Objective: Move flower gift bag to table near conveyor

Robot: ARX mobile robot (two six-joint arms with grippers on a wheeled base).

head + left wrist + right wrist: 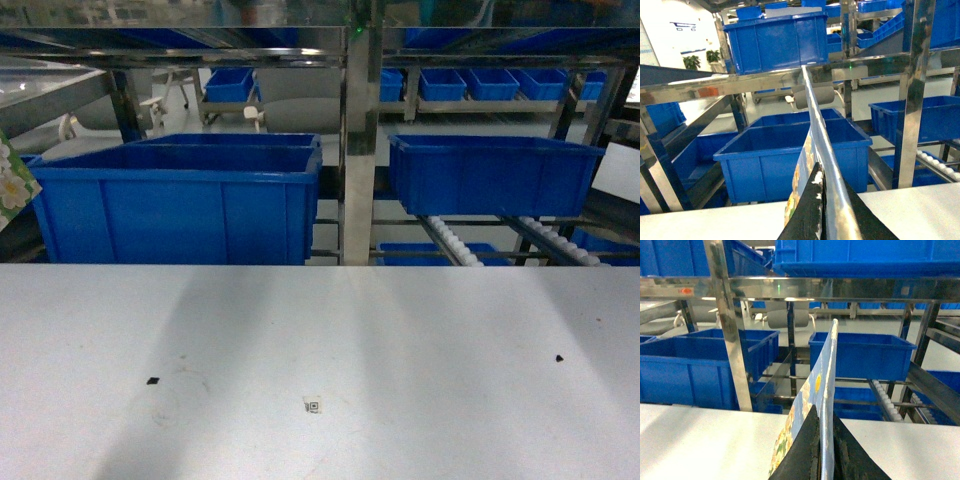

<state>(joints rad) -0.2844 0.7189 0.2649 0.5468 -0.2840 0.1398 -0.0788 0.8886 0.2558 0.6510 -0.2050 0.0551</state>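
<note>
Both my pairs of jaws were clamped flat on a flower gift bag: my left gripper (pixel 821 200) pinched a glossy bag (pixel 812 130) edge-on, and my right gripper (pixel 826 450) pinched another flowered bag (pixel 817 390). From the head view, only a flowered corner (pixel 14 185) showed past the table's (pixel 400 340) far left edge. Beyond the far edge stood blue bins (pixel 180 200) and the conveyor (pixel 455 245).

floral gift bag (pixel 822 385) held upright, edge-on, above the bare white table (pixel 400 350).
</note>
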